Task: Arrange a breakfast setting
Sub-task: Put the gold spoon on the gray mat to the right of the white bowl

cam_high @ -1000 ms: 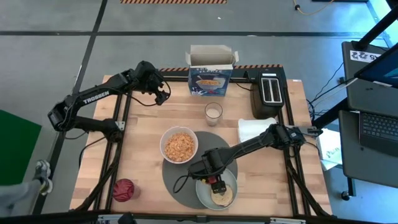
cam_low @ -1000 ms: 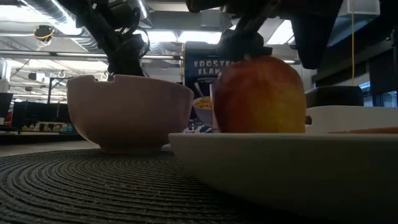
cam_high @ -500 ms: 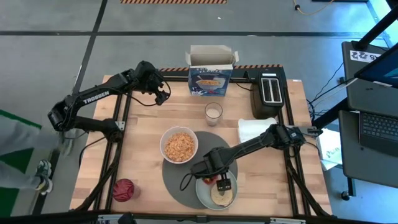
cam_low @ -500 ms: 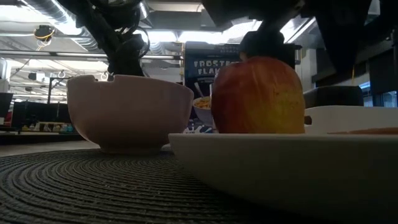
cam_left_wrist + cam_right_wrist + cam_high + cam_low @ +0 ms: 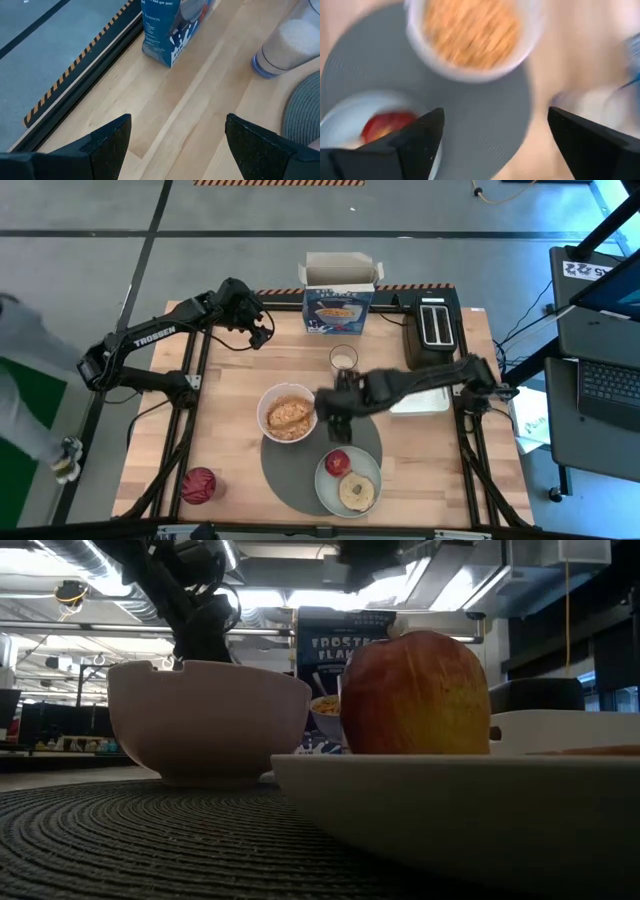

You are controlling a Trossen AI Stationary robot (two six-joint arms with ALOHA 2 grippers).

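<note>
Breakfast setting on the desk (image 5: pixel 230 390). A red apple (image 5: pixel 338 461) and a bagel half (image 5: pixel 357 493) lie side by side on the pale-green plate (image 5: pixel 325 485), which overlaps the near right part of the round dark-grey mat (image 5: pixel 290 480). The white bowl (image 5: pixel 288 412), filled with cereal, sits on the far left part of the same mat. Beyond the mat stands the small glass of milk (image 5: pixel 343 358), and farther back the blue cereal box (image 5: pixel 339 298) with its top flaps open. A second red object (image 5: pixel 199 485) rests alone near the desk's front left corner. The right gripper (image 5: pixel 331 409) hangs empty above the mat, between bowl and plate, with its fingers (image 5: pixel 410 142) set wide apart. The left gripper (image 5: pixel 262 327) waits over the far left of the desk, beside the cereal box, its fingers (image 5: pixel 107 142) likewise spread wide and holding nothing. A black toaster (image 5: pixel 434 328) and a white tray (image 5: pixel 425 402) occupy the right side.
</note>
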